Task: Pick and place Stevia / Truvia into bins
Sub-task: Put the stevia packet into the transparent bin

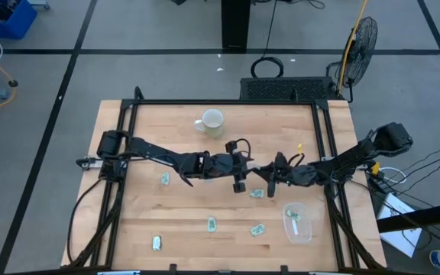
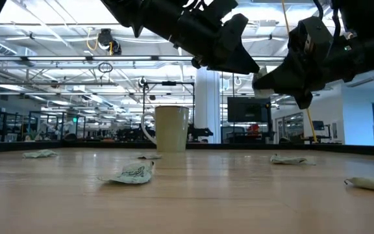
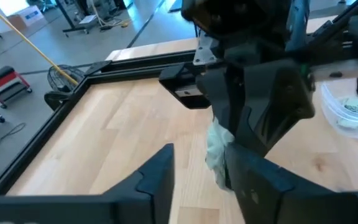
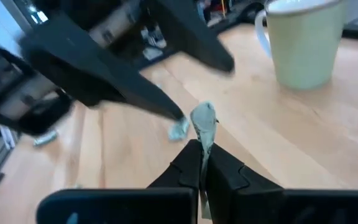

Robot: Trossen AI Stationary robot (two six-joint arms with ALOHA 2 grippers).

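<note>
Mid-desk (image 1: pixel 143 130), above the surface: right gripper (image 4: pixel 202 155) clamped on a Stevia packet (image 4: pixel 204 121), left gripper (image 3: pixel 194 171) spread just beside it. Clear bin (image 1: pixel 298 222) near the right edge, seemingly holding one packet. Other packets (image 1: pixel 212 224) scattered; mug (image 1: pixel 212 121) behind.

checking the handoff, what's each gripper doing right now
Left gripper: open, holding nothing, beside the packet.
Right gripper: closed on the packet, above mid-table.
</note>
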